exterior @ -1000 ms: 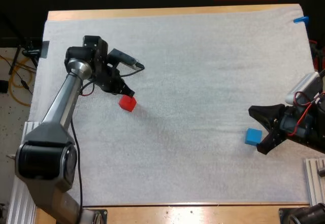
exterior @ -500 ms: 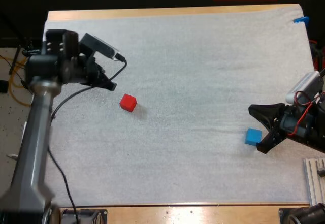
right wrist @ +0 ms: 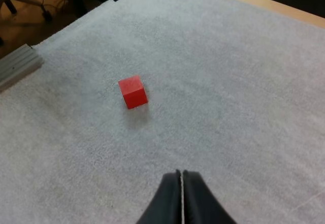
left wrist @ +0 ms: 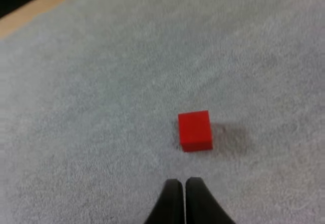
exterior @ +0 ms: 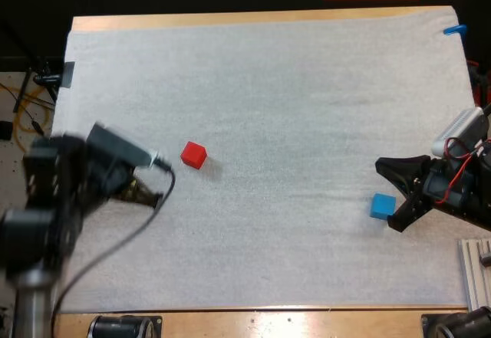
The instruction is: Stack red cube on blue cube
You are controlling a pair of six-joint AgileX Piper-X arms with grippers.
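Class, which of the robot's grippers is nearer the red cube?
Left. The left gripper is raised well back from the red cube, pointing at it, not touching. The right gripper is far across the mat, raised high above the table.

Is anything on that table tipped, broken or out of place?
Nothing stands out. The red cube and the blue cube both sit flat on the white mat, far apart, neither tipped nor visibly damaged.
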